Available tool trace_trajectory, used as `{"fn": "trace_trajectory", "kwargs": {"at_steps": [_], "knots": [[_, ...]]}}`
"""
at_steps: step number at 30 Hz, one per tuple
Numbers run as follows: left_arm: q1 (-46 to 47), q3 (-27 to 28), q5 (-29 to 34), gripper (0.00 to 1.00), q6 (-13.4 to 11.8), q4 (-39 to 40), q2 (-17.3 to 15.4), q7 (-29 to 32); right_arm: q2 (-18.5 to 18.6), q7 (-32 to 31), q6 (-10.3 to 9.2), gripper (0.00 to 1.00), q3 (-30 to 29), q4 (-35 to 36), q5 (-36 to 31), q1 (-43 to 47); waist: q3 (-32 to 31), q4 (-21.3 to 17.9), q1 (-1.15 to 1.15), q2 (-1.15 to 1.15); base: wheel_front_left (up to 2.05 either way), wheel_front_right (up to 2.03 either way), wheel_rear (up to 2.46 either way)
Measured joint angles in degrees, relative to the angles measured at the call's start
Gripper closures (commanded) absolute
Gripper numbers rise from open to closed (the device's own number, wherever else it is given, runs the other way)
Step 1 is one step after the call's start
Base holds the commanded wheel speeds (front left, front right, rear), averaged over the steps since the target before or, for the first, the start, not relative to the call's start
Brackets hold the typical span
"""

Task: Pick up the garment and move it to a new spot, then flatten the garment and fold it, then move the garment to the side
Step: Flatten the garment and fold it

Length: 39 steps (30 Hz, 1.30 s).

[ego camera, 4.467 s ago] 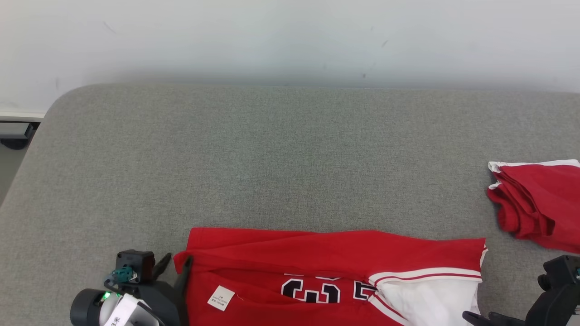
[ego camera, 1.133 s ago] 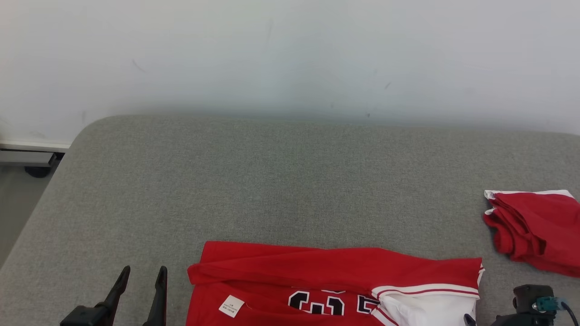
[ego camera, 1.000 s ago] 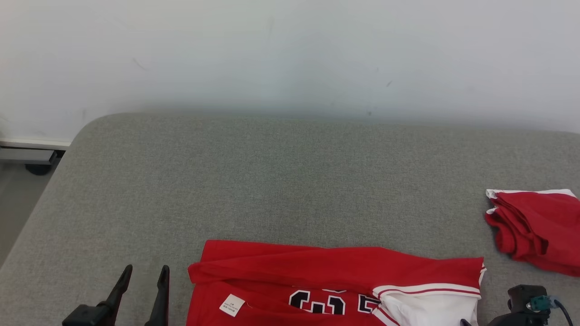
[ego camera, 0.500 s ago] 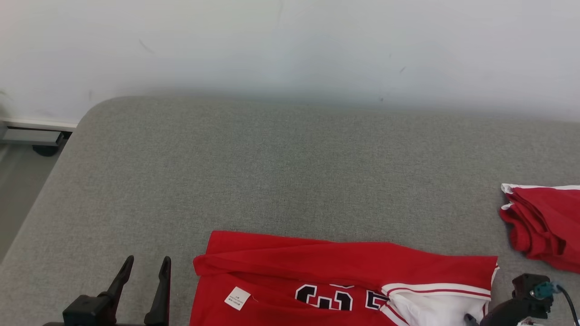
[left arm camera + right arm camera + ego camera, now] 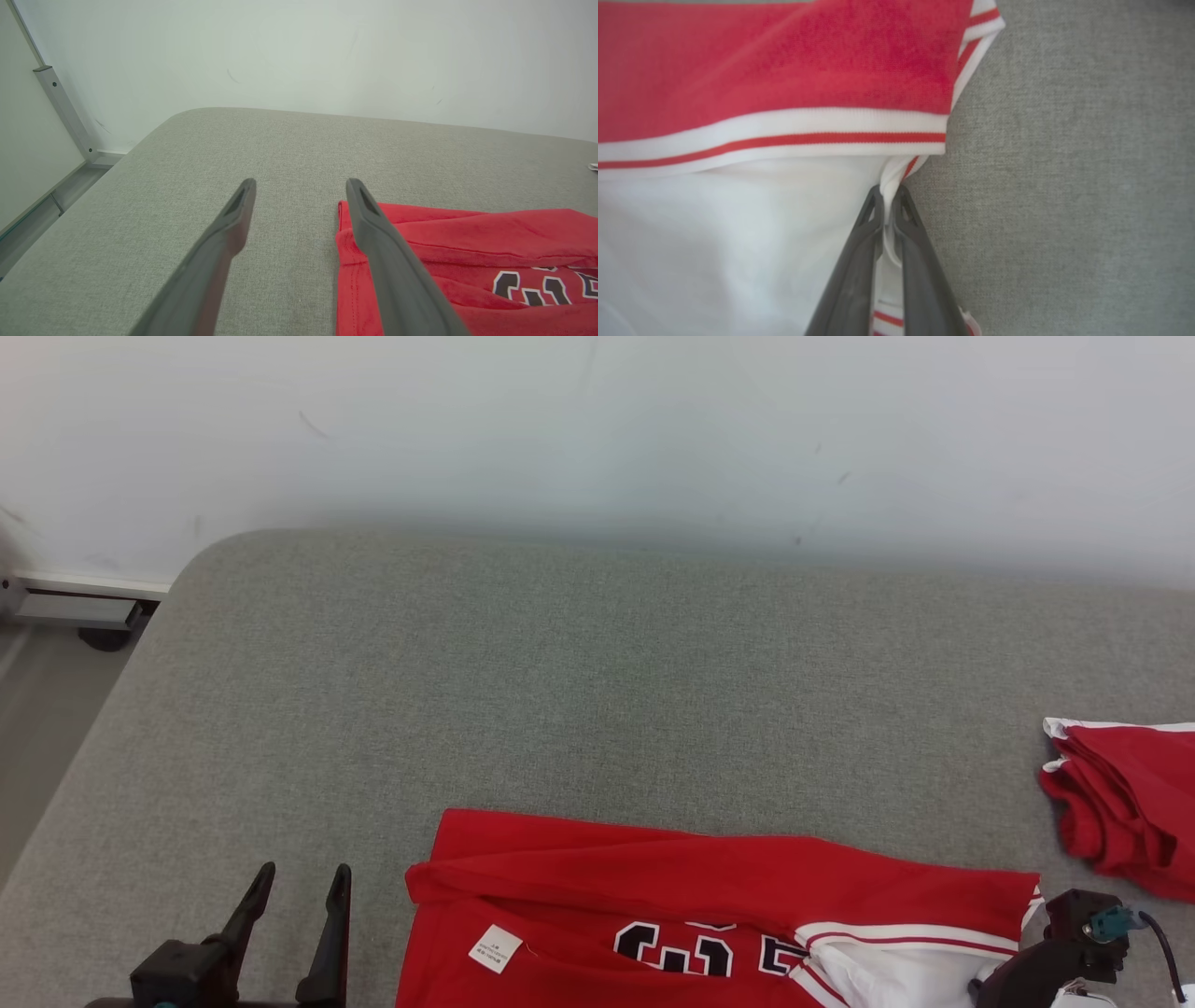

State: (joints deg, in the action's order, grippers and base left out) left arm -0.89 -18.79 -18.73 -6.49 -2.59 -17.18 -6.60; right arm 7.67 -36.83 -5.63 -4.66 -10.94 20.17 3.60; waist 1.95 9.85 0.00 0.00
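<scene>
Jersey: your red jersey (image 5: 709, 887) lies folded at the near edge of the grey cushion (image 5: 597, 691), its white-trimmed end to the right.
Right gripper: your right gripper (image 5: 889, 198) has its fingers pinched tight on the jersey's white-trimmed right corner.
Left gripper: your left gripper (image 5: 301, 186) has its fingers spread wide and holds nothing, just beside the jersey's left edge.
Also there: 1 red bundle (image 5: 1120, 803) lies farther right.

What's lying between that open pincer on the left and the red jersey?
Nothing but a narrow strip of bare grey cushion: in the head view the left pincer stands beside the red jersey without touching it.
</scene>
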Motion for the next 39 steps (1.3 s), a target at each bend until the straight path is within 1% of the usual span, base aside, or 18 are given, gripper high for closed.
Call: {"fn": "trace_trajectory", "kwargs": {"at_steps": [4, 7, 9, 13, 16, 19, 20, 22, 24, 28, 30, 32, 34, 36, 39], "knots": [[0.0, 0.0, 0.0, 0.00, 0.0, -0.3, 0.0, 0.0, 0.0, 0.1, 0.01, 1.00, 0.6, 0.9, -0.1, -0.1, -0.1, -0.1, 0.00, 0.00, 0.00, 0.00, 0.00], [0.0, 0.0, 0.0, 0.00, 0.0, -0.5, 0.0, 0.0, 0.4, 0.9, 0.19, 1.00, 0.9, 3.8, -0.2, -1.1, -0.3, -0.3, 0.00, 0.00, 0.00, 0.00, 0.00], [0.0, 0.0, -0.1, 0.00, 0.0, -0.5, 0.0, 0.0, 1.0, 1.1, 0.69, 1.00, 0.8, 6.3, -0.2, -2.2, -0.4, -0.4, 0.00, 0.00, 0.00, 0.00, 0.00], [0.0, 0.0, -0.2, 0.00, 0.0, -0.9, 0.1, -0.1, 3.9, 1.3, 1.66, 1.00, -0.5, 11.2, -0.2, -3.4, -0.7, -0.7, 0.00, 0.00, 0.00, 0.00, 0.00], [0.0, 0.0, -0.4, 0.00, 0.0, -1.4, 0.2, -0.1, 6.4, 0.5, 1.67, 1.00, -2.7, 13.1, -0.2, -3.6, -1.2, -0.9, 0.00, 0.00, 0.00, 0.00, 0.00], [-0.1, 0.0, -0.4, 0.00, 0.0, -1.4, 0.2, -0.1, 9.3, -0.3, 1.42, 1.00, -6.2, 14.7, -0.5, -3.6, -1.6, -1.2, 0.00, 0.00, 0.00, 0.00, 0.00], [-0.1, -0.1, -0.5, 0.00, 0.0, -1.4, 0.3, -0.1, 10.0, -0.8, 1.01, 1.00, -7.2, 14.9, -0.5, -3.6, -1.7, -1.3, 0.00, 0.00, 0.00, 0.00, 0.00], [-0.1, -0.1, -0.5, 0.00, 0.0, -1.4, 0.4, -0.4, 10.8, -1.9, 0.56, 1.00, -8.8, 15.2, -0.6, -3.5, -1.8, -1.4, 0.00, 0.00, 0.00, 0.00, 0.00], [-0.2, -0.1, -0.5, 0.00, 0.0, -1.4, 0.4, -0.5, 11.7, -2.9, 0.51, 1.00, -10.3, 15.2, -0.6, -3.3, -1.9, -1.5, 0.00, 0.00, 0.00, 0.00, 0.00], [-0.3, -0.2, -0.5, 0.00, 0.0, -1.4, 0.4, -0.5, 14.4, -4.7, -0.01, 1.00, -12.6, 15.2, -1.9, -3.2, -2.0, -1.7, 0.00, 0.00, 0.00, 0.00, 0.00], [-0.3, -0.3, -0.5, 0.00, 0.5, -1.5, 0.4, -0.5, 15.6, -5.5, -0.45, 1.00, -12.9, 15.4, -4.0, -3.4, -2.0, -1.8, 0.00, 0.00, 0.00, 0.00, 0.00], [-0.3, -0.4, -0.5, 0.00, 0.5, -1.6, 0.4, -0.5, 16.4, -6.2, -0.49, 1.00, -12.4, 16.0, -5.7, -4.0, -2.0, -1.8, 0.00, 0.00, 0.00, 0.00, 0.00], [-0.2, -0.7, -0.5, 0.00, 0.5, -1.9, 0.5, -0.5, 16.4, -6.9, -0.48, 1.00, -10.3, 17.1, -6.5, -4.7, -2.1, -1.7, 0.00, 0.00, 0.00, 0.00, 0.00], [-0.2, -0.8, -0.6, 0.00, 0.5, -2.0, 0.6, -0.5, 14.7, -7.7, -0.34, 1.00, -6.7, 19.0, -6.4, -5.1, -2.2, -1.6, 0.00, 0.00, 0.00, 0.00, 0.00], [-0.2, -0.8, -0.6, 0.00, 0.8, -2.2, 0.7, -0.5, 12.0, -9.0, 1.19, 1.00, -1.1, 21.3, -6.3, -5.3, -2.4, -1.4, 0.00, 0.00, 0.00, 0.00, 0.00]]}}
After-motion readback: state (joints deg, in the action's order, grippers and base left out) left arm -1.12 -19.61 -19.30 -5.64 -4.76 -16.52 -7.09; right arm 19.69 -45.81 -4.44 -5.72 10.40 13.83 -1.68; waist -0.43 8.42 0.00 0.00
